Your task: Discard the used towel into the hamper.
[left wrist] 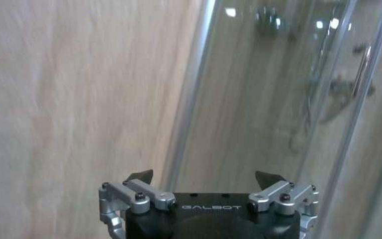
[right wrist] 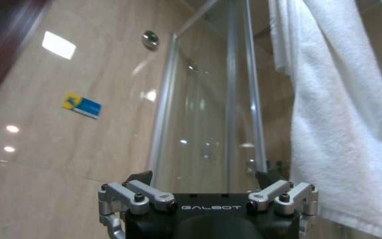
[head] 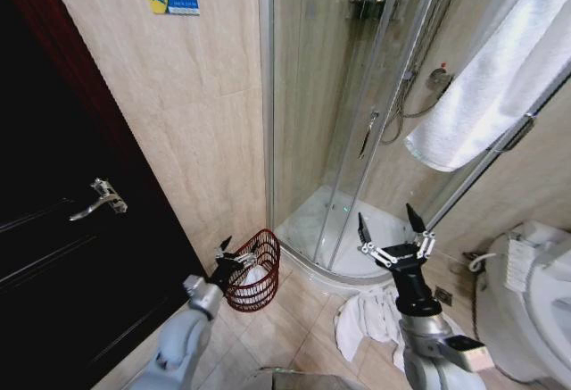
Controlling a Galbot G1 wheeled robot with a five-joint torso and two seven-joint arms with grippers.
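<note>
Head view: my right claw [head: 391, 221] hangs spread and empty above the crumpled towel [head: 370, 319] on the floor. My left claw [head: 237, 248], also spread, waits at the hamper [head: 260, 274]. Next, I must reach down and grip.

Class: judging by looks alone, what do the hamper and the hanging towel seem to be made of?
Hamper: probably coated metal wire, seen in its thin reddish-brown rings and open gaps. Hanging towel: likely cotton terry, white, matte, draping in soft folds.

hanging towel [head: 500, 78] cut off at top edge, hamper [head: 259, 274] partly hidden behind left hand [head: 239, 249]
</note>
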